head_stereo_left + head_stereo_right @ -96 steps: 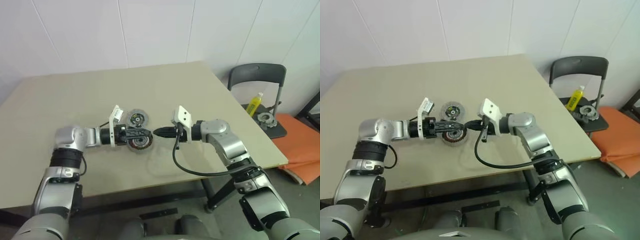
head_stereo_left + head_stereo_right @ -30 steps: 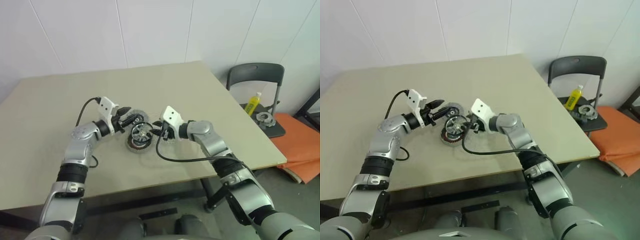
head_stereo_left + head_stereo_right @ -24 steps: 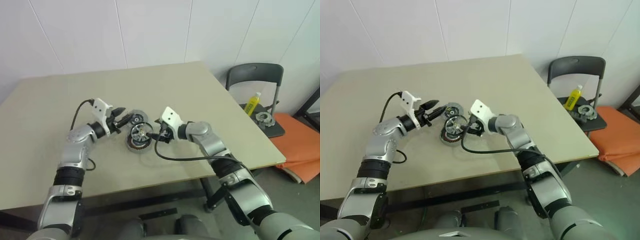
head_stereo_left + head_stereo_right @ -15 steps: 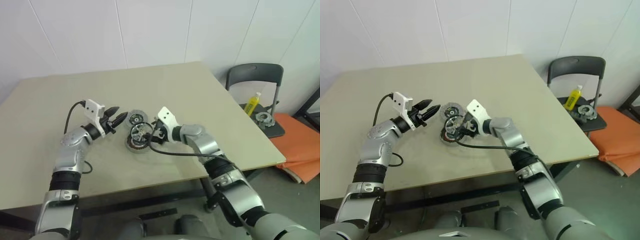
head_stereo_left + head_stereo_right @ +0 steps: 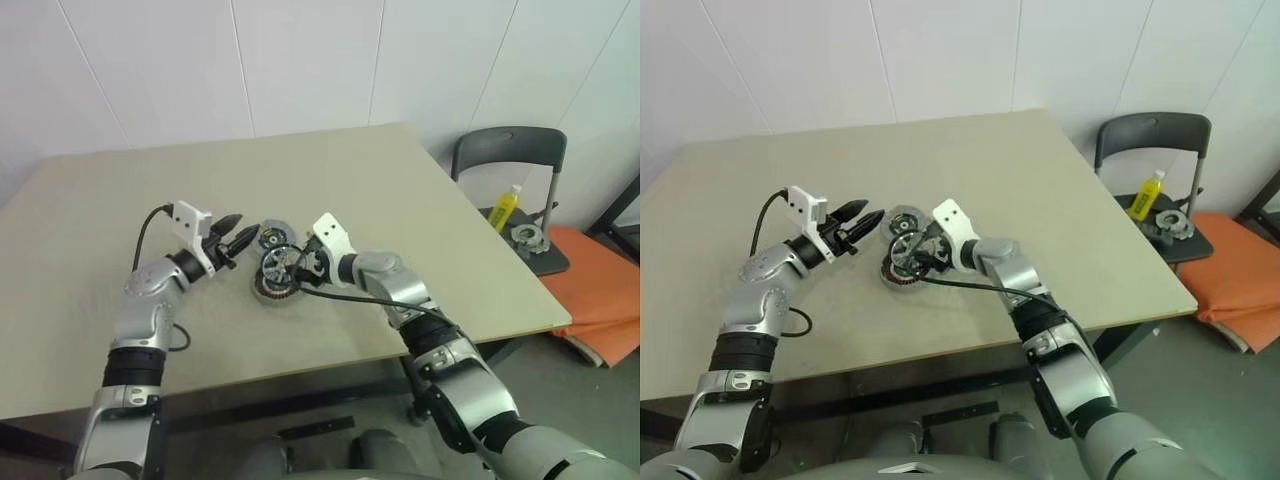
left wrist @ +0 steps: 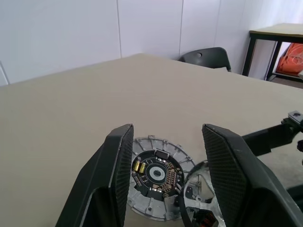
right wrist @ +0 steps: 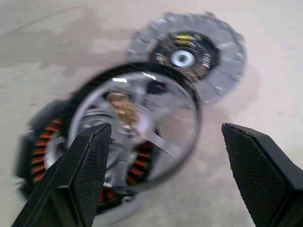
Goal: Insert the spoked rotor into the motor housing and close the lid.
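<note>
Looking down over your arms, you've got the motor housing (image 5: 273,287) sitting on the beige table (image 5: 90,215), approx mid-table, w/ copper-brown windings showing inside its dark rim. The spoked rotor (image 7: 137,113) sits tilted on top of the housing, not seated: in the right wrist view its ring overhangs the housing rim on one side, windings visible through the spokes on the other. The lid (image 6: 155,176) lies flat on the table just behind the housing, dark centre face-up, touching or nearly touching it; can't tell which.

Your right gripper (image 5: 296,270) is at the rotor, pointing down & to your left. Its fingers (image 7: 83,170) are spread wide, one overlapping the rotor in the right wrist view, the other well clear of its rim, so it's gripping nothing. Whether a tip touches the rotor rim, can't tell.

Your left gripper (image 5: 238,238) hovers above the table, to the left of the lid & housing, pointing roughly level toward them. Fingers (image 6: 113,170) are parted approx halfway, nothing between them; the lid & rotor edge show through the gap, farther off.

Off to your right, beyond the table edge: a dark chair (image 5: 512,160) w/ a yellow bottle (image 5: 508,207) and a small metal part (image 5: 526,236) on the seat.
</note>
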Controlling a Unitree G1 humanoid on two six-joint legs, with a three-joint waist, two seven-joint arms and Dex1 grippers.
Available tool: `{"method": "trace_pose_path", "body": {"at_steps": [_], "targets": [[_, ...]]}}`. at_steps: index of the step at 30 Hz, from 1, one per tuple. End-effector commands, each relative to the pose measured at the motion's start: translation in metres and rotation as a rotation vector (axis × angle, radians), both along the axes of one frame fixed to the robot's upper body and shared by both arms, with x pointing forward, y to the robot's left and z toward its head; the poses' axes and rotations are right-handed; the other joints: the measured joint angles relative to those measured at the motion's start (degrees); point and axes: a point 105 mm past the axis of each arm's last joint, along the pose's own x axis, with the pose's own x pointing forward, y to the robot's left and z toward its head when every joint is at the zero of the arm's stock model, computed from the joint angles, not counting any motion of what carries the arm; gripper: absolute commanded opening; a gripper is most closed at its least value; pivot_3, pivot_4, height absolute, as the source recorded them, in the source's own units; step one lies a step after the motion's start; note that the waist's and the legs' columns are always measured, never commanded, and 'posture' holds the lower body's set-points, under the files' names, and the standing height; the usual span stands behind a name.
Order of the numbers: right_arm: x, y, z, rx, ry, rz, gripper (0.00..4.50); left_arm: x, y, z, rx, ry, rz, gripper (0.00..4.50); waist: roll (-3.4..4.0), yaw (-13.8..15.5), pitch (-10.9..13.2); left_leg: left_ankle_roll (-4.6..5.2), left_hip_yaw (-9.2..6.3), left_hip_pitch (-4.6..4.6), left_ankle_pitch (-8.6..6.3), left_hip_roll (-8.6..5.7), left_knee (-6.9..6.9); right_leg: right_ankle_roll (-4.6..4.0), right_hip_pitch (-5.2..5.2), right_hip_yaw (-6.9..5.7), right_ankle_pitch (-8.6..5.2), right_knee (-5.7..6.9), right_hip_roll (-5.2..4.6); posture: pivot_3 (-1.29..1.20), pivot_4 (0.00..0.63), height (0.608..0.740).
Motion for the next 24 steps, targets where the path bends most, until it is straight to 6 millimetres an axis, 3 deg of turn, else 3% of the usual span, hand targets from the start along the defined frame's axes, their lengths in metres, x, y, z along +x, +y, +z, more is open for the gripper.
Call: {"method": "trace_pose_path", "body": {"at_steps": [1, 8, 11, 20, 21, 24], "targets": [[0.013, -0.003, 0.015, 0.002, -0.056, -0.048, 3.89, -0.001, -0.002, 0.014, -0.002, -0.051, -0.009, 2.48, 0.0, 0.0, 0.0, 0.0, 0.0, 0.01, 0.0, 0.0, 0.0, 0.0, 0.0, 0.0, 0.0, 0.01, 0.0, 0.0, 0.0, 0.74], [0.008, 0.0, 0.007, 0.004, -0.019, -0.02, 3.89, -0.003, -0.004, 0.014, 0.0, -0.055, -0.016, 2.48, 0.0, -0.03, 0.0, 0.0, 0.01, 0.0, 0.0, 0.0, 0.0, 0.0, 0.01, 0.01, 0.0, 0.0, 0.0, 0.0, 0.0, 0.74], [0.004, 0.003, 0.006, 0.012, -0.013, 0.012, 3.31, -0.003, -0.004, 0.014, 0.0, -0.055, -0.015, 2.48, 0.0, 0.0, 0.0, 0.0, 0.01, 0.02, 0.0, 0.0, 0.0, 0.0, 0.01, 0.01, 0.0, 0.02, 0.01, 0.0, 0.0, 0.74], [0.003, 0.004, 0.006, 0.01, -0.022, 0.03, 0.23, -0.001, -0.004, 0.012, 0.006, -0.052, -0.008, 2.48, 0.0, 0.01, 0.0, 0.0, 0.0, 0.03, 0.0, 0.0, 0.02, 0.01, 0.03, 0.01, -0.01, 0.02, 0.01, 0.0, 0.0, 0.74], [0.003, 0.003, 0.006, 0.006, -0.026, 0.029, 0.03, -0.001, -0.004, 0.011, 0.007, -0.052, -0.008, 2.48, 0.0, 0.02, 0.0, 0.0, 0.01, 0.02, 0.0, 0.0, 0.02, 0.01, 0.03, 0.01, -0.01, 0.02, 0.01, 0.0, 0.0, 0.74], [0.005, 0.001, 0.006, -0.003, -0.031, 0.019, 0.03, 0.0, -0.003, 0.01, 0.013, -0.049, 0.002, 2.48, -0.01, -0.02, 0.0, 0.0, 0.01, 0.03, 0.0, 0.0, 0.02, 0.01, 0.03, 0.01, -0.01, 0.02, 0.01, 0.0, 0.0, 0.74]]}}
